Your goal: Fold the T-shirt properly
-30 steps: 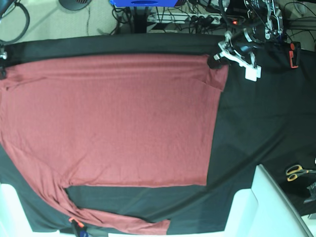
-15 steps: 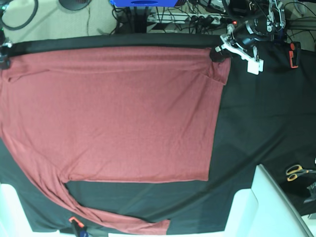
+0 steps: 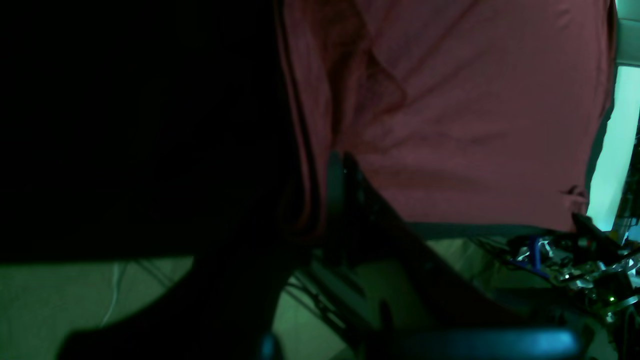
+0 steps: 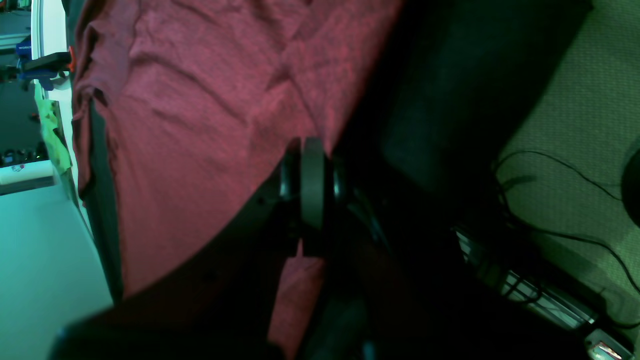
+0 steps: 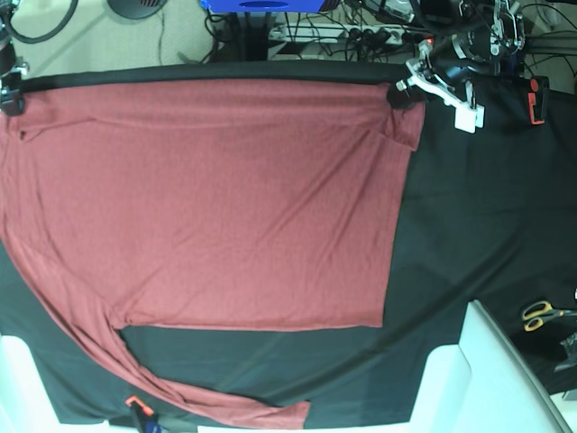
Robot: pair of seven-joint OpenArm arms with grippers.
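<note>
At the upper left of the base view, the right gripper (image 5: 11, 90) is clenched on a corner of the T-shirt (image 5: 207, 198), right at the frame edge. The T-shirt lies spread flat across the black cloth (image 5: 469, 207), filling the left and centre of the frame, with one long sleeve (image 5: 135, 379) trailing down to the lower left. At the upper right, the left gripper (image 5: 401, 95) is pinched on the opposite top corner, where a small flap is turned under. Judging by this, the step in hand is stretching the top edge taut to square the garment. The next move calls for both arms to open their grippers and leave that edge in place at the top.
</note>
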